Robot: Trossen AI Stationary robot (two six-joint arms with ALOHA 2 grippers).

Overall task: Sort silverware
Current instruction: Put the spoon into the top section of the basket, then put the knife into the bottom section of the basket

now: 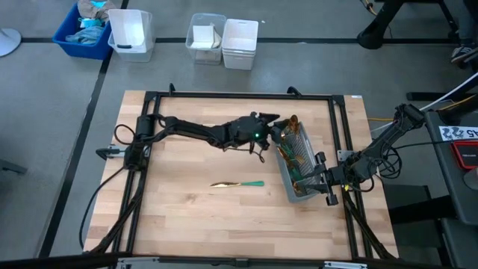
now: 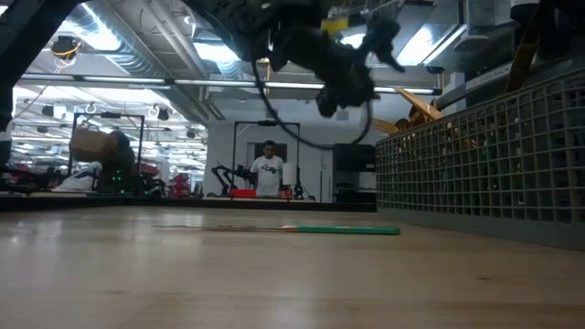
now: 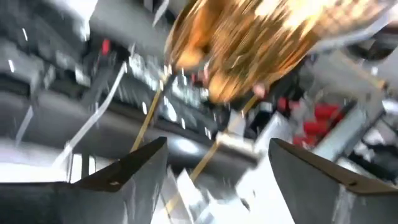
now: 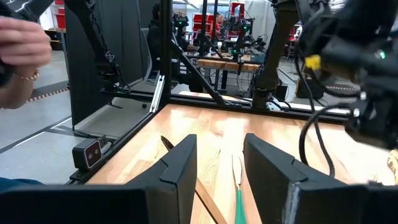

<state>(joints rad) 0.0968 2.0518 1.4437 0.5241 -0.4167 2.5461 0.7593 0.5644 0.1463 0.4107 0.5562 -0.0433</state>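
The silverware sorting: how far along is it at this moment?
Most silverware already stands in the grey mesh caddy, gold heads up at its far end. Nothing is in hand: the left claw is open above those heads, and the right claw, open, waits at the caddy's near end. One teal-handled piece is left on the table.

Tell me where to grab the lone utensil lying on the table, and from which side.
Take the utensil by its slim teal handle, coming straight down from above. It lies flat on the wood, clear of the caddy, with room on both sides for the fingers.
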